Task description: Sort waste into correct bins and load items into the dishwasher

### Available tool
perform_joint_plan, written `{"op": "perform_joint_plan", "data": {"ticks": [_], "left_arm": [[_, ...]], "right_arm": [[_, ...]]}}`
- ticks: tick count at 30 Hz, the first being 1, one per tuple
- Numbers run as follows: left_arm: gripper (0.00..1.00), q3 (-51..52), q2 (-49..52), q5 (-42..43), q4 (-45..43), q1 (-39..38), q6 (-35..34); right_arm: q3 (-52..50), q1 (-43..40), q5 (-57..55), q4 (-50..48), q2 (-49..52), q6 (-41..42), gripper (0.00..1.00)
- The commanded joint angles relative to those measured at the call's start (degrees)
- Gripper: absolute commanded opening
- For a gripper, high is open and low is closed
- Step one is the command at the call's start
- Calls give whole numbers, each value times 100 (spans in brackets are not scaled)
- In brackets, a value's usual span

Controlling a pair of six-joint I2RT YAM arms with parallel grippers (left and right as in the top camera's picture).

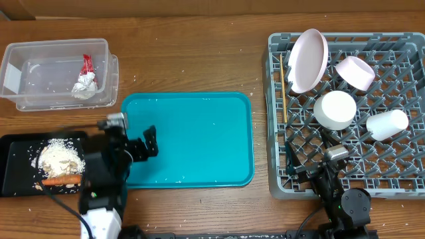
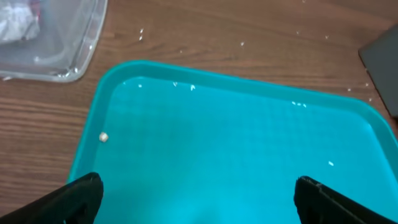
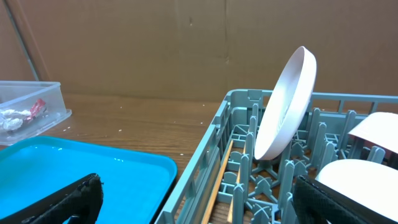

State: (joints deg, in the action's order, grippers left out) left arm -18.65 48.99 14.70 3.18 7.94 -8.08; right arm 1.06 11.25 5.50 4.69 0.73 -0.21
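Note:
The grey dish rack at right holds a large plate on edge, two bowls, a cup and chopsticks along its left wall. The clear tub at the back left holds the red wrapper and silvery-white wrapper. The black tray at the front left holds beige scraps and the carrot piece. My left gripper is open and empty over the teal tray's left edge. My right gripper is open and empty at the rack's front left corner.
The teal serving tray lies in the middle with only crumbs on it. Crumbs dot the wooden table. A cardboard wall stands behind the table.

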Motion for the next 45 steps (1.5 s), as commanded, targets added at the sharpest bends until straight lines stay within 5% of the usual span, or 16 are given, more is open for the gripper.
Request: {"op": "perform_joint_plan", "data": {"ticks": [1, 11, 18, 27, 45], "left_arm": [[100, 592, -369, 184, -564, -15, -142], [100, 1821, -1425, 142, -1808, -15, -136], [100, 1838, -1919, 17, -1453, -26, -111], [100, 1838, -3136, -339, 42, -26, -72], [100, 1838, -4546, -308, 24, -26, -72]], "right_arm": [[-59, -7, -72, -26, -57, 26, 100], [-59, -7, -72, -28, -57, 26, 100], [-59, -7, -72, -26, -57, 26, 100], [-59, -7, -72, -26, -57, 26, 100], [-59, -7, -72, -26, -57, 26, 100]]}}
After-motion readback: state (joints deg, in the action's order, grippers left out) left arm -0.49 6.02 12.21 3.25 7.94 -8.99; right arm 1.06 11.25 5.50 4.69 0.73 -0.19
